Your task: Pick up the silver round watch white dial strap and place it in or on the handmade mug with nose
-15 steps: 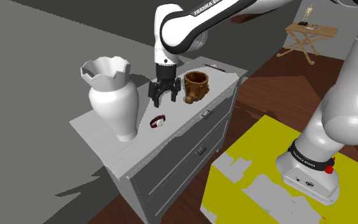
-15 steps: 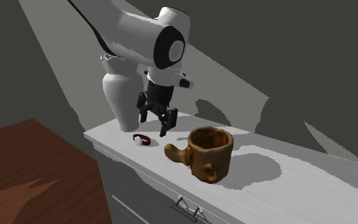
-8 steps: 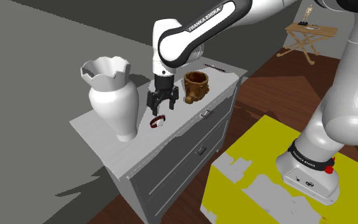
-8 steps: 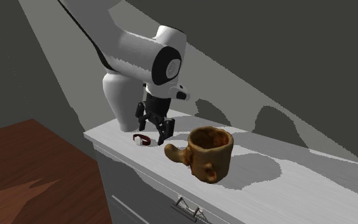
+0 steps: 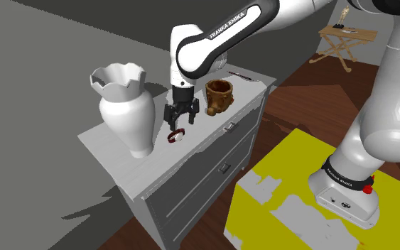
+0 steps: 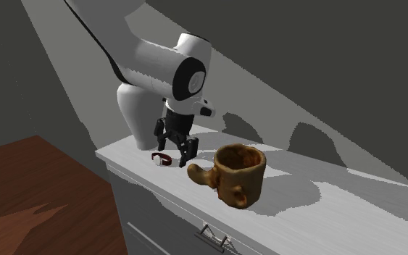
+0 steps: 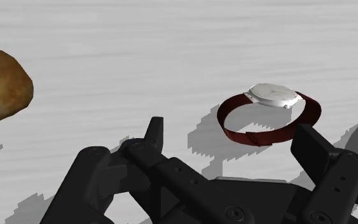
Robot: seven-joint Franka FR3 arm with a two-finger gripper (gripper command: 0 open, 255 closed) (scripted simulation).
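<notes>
Watch [image 7: 271, 95] lies flat on the dresser [image 6: 325, 195], left of the mug [image 6: 238, 174]; pincer [image 5: 179, 123] hangs spread wide just above, probably so it can straddle the strap.

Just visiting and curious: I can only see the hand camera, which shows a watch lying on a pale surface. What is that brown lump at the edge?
Observer: It is a brown mug with a handle and a nose on its side. It stands upright on the same surface, which is the top of a grey chest of drawers.
Operator: Is anything else up there?
Observer: Yes, a tall white vase with a wavy rim. It stands on the other side of the watch from the mug.
</notes>
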